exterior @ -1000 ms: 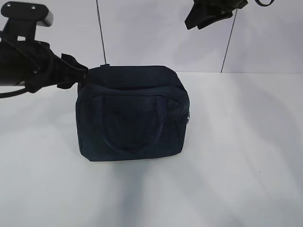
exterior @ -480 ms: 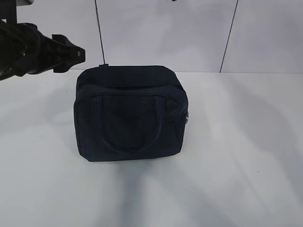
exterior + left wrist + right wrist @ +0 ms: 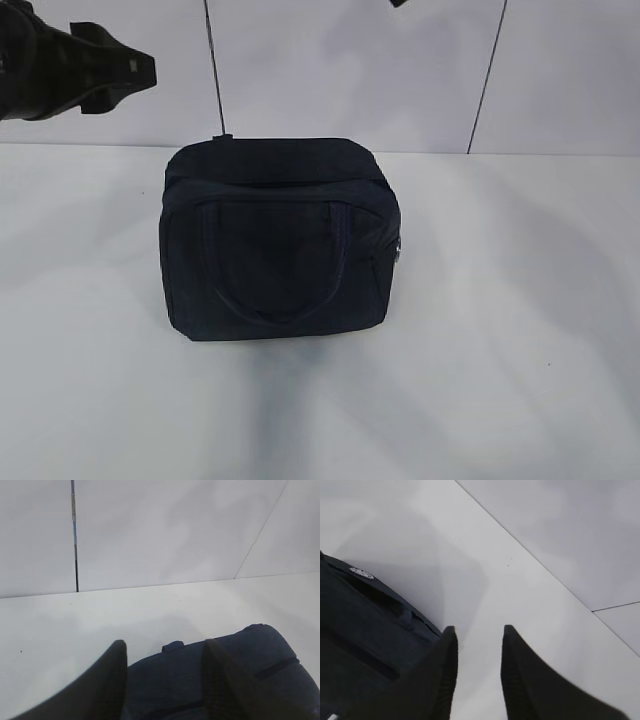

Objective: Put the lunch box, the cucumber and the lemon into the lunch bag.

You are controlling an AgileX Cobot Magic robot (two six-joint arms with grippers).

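- A white table (image 3: 500, 380) fills the foreground of the exterior view, bare in its nearest part.
- In the middle of the table stands the lunch bag (image 3: 278, 240), a boxy dark navy fabric bag. One loop handle lies flat against its near face, and a small silver pull shows at its right edge.
- The bag's top looks closed. The lunch box, the cucumber and the lemon appear in no view, so they are likely already inside.
- The bag's long side runs left to right across the exterior view.
- The left gripper (image 3: 165, 680) hangs above and to the left of the bag, clear of it. Its two fingers stand apart with nothing between them, and the navy fabric shows just below them.
- In the exterior view that arm sits at the upper left, so the bag lies down and to the right of it.
- The right gripper (image 3: 479, 672) is almost out of the exterior view at the top. Its wrist view shows two fingers apart and empty, with the bag below and to its left.
- Judging by height, the left arm is nearer to the bag.
- Behind the table stands a pale panelled wall (image 3: 350, 70).
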